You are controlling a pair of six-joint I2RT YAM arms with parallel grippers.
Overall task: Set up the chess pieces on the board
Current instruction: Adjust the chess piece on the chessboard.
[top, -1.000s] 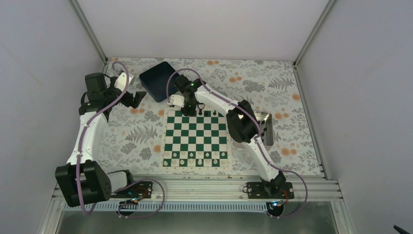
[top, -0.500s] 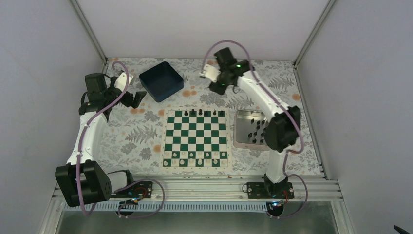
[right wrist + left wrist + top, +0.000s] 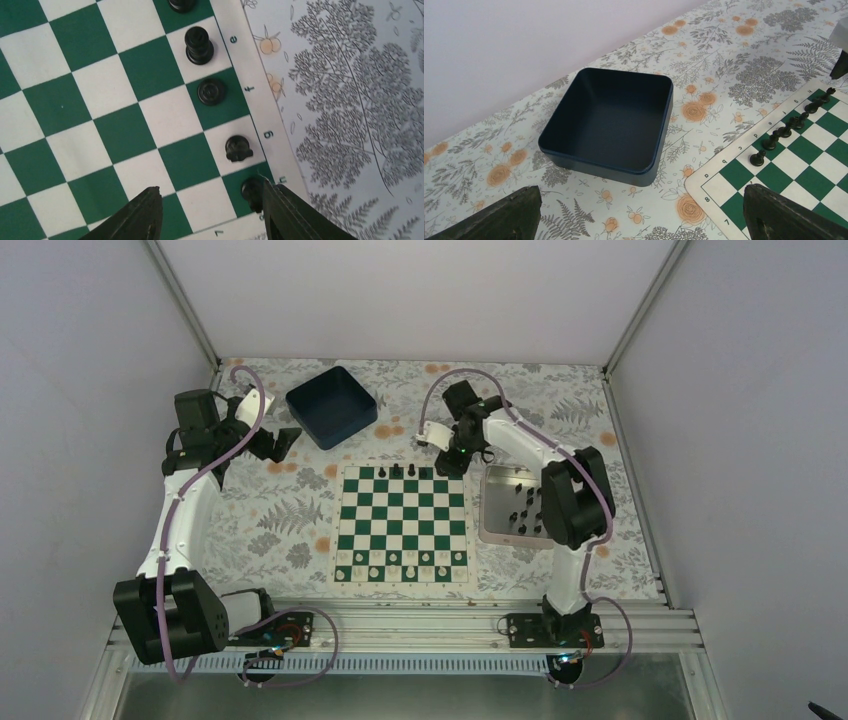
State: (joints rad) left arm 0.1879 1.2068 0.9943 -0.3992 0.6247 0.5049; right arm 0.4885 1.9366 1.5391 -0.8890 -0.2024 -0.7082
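Note:
The board (image 3: 402, 515) lies mid-table with black chess pieces (image 3: 397, 471) along its far row. In the right wrist view that row runs down the board (image 3: 125, 130) edge: a tall piece (image 3: 199, 46), a round one (image 3: 211, 91), a knight-like one (image 3: 238, 148) and a corner piece (image 3: 250, 191) standing below my right finger. My right gripper (image 3: 210, 202) is open over that far right corner (image 3: 452, 462), its other finger a full square away. My left gripper (image 3: 285, 440) hangs open left of the board, with nothing between its fingers (image 3: 499, 215).
A dark blue bin (image 3: 332, 405) stands empty at the back left, and its near wall (image 3: 594, 165) faces the left wrist camera. The silver tray (image 3: 490, 530) right of the board holds several more black pieces. Small white pieces (image 3: 402, 560) fill the board's near rows.
The right arm left the far row's left end, swung up toward the back, then came down at the board's far right corner. Its jaws have spread wider. The left arm has not moved.

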